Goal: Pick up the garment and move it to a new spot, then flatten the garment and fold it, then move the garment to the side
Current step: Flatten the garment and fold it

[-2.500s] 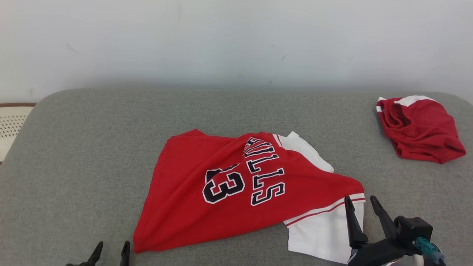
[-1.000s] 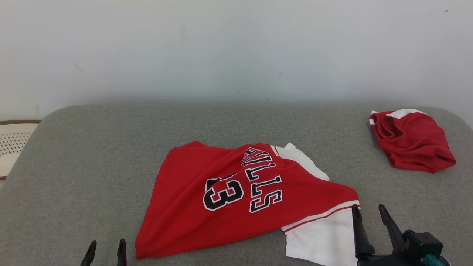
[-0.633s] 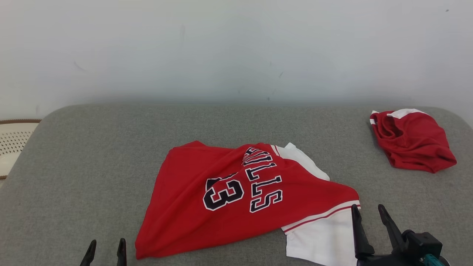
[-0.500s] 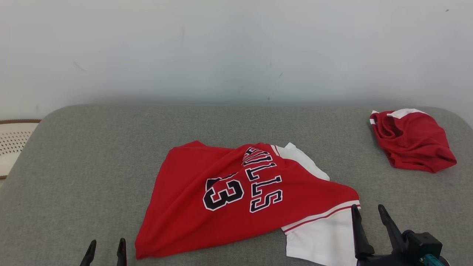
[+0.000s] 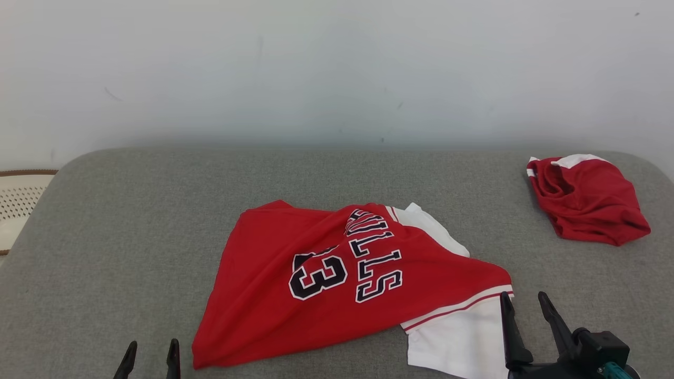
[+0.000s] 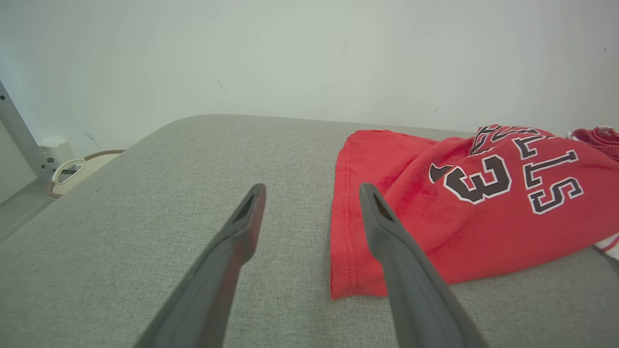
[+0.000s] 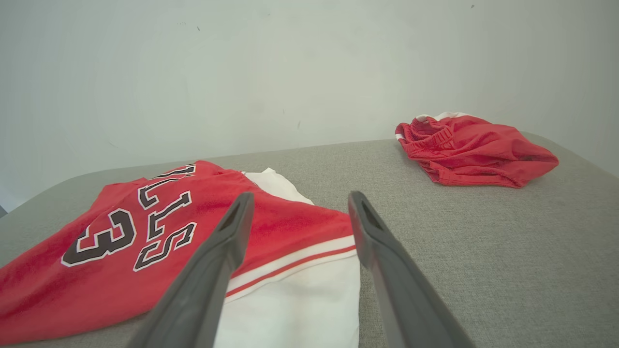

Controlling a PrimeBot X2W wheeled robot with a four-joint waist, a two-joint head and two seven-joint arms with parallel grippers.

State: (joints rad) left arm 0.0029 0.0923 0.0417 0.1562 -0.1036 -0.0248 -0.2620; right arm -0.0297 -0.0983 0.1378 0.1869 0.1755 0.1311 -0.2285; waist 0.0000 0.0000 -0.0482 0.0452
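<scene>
Left pincer [image 5: 151, 345]: my fingers spread wide, empty, over bare grey cushion [image 5: 131, 221].
Right pincer [image 5: 523, 296]: spread wide, empty, straddling the white sleeve [image 7: 300, 309] edge; touching or not, I cannot tell.
Bulls jersey [image 5: 326, 273]: rumpled between my pincers, hem beside my left fingers.
Red shorts [image 5: 590, 205]: well beyond my right pincer.
Left wrist view: metal post [image 6: 18, 130], far left.

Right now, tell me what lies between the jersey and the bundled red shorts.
Nothing but bare grey cushion: the jersey and the red shorts lie apart, as the head view and right wrist view show.
</scene>
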